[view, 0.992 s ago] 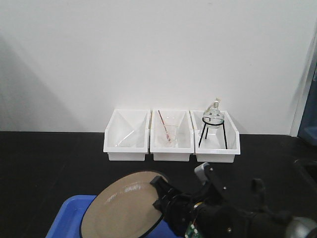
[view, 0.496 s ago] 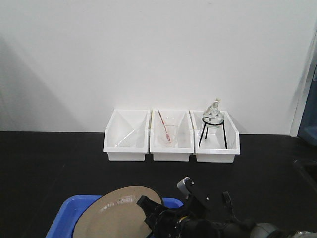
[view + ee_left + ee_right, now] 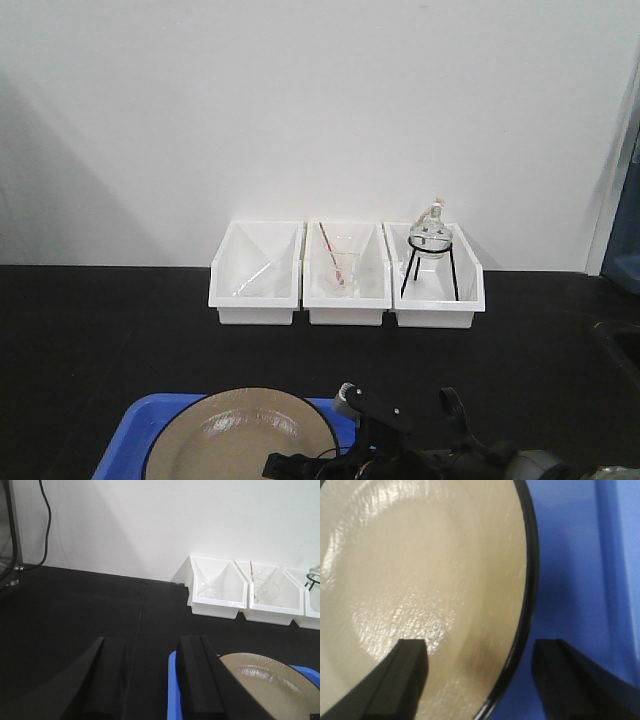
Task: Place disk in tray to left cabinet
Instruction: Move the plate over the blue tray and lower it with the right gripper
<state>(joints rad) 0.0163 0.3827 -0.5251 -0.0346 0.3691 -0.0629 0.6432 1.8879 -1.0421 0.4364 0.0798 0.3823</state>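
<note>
Disk (image 3: 245, 430) in tray (image 3: 135, 422), right end effector (image 3: 480, 650) released, left end effector (image 3: 148, 641) spread empty

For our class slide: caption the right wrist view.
Open end effector straddles the black rim of a tan plate over a blue tray.

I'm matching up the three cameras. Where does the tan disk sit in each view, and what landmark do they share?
Exterior front-facing: the disk is at the bottom edge, left of centre.
Left wrist-mounted: the disk is in the bottom right corner.
Right wrist-mounted: the disk fills the left and middle, with its black rim curving down the centre.
Shared landmark: the blue tray shows beside the disk in all three views.
</note>
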